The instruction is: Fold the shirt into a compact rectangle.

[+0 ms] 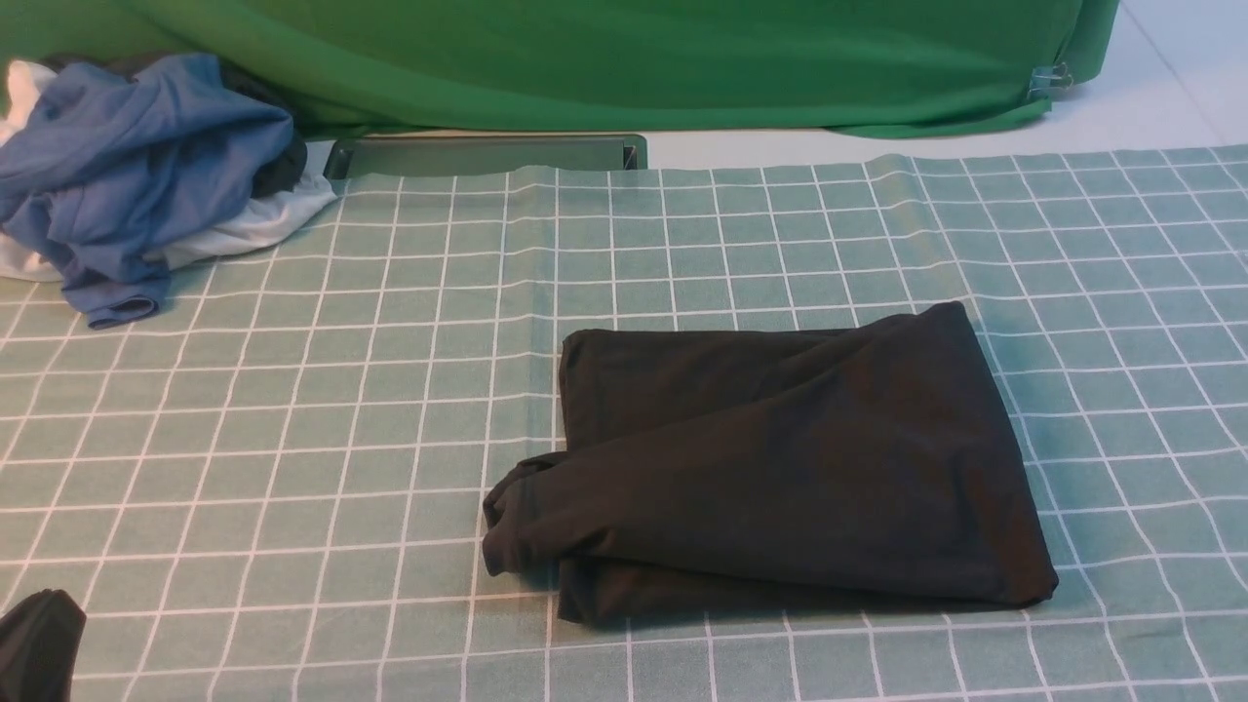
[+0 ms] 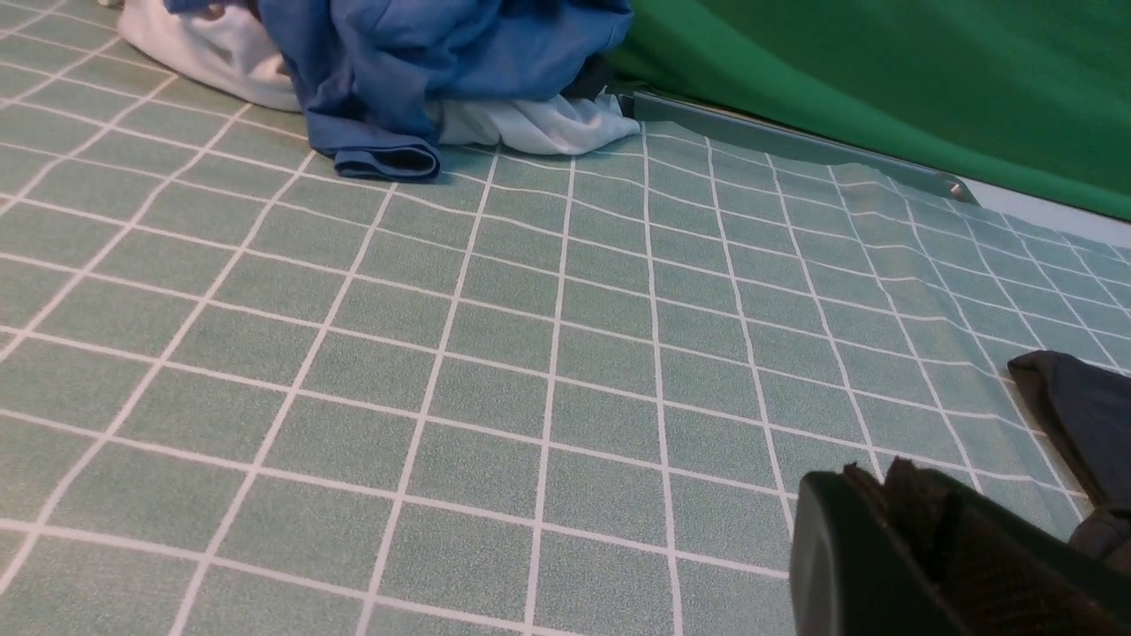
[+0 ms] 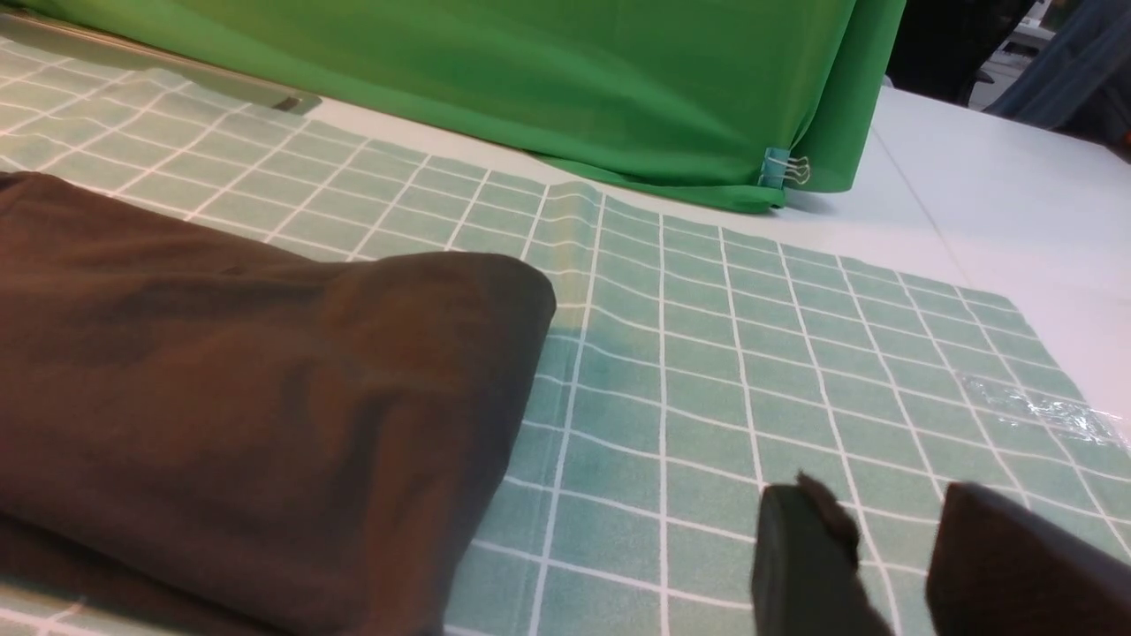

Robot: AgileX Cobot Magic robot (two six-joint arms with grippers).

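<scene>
Hiding its print, the shirt (image 1: 780, 458) lies folded (sleeve protruding).

Front camera is sitting high on the robot's side, looking forward and down over the checked cloth (image 1: 292, 390) to the green backdrop (image 1: 585, 58). Left wrist camera is riding low and close to the cloth, facing the blue and white garments (image 2: 424, 79). Right wrist camera is likewise skimming low, very near the shirt (image 3: 247, 406). All three views are sharing the backdrop and the cloth.
</scene>
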